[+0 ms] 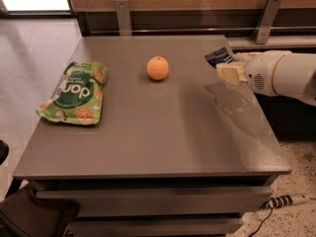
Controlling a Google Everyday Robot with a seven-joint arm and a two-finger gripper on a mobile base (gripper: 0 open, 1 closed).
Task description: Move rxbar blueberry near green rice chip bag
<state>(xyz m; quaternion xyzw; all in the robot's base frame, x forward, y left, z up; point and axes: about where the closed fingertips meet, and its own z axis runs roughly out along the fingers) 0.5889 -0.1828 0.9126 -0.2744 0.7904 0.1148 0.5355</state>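
One small flat dark-blue wrapped bar (218, 57), right of the round orange fruit (158, 67), pinched in the cream two-finger claw (228, 66) and tipped up off the grey table top (163, 132), ready for carrying. Well left of that fruit, flat and waiting: big crinkly light-green chip bag (74, 93).

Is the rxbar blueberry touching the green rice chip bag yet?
Apart. Camera view: the rxbar blueberry is in the pincer at the table right edge, the green rice chip bag far left, orange between them.
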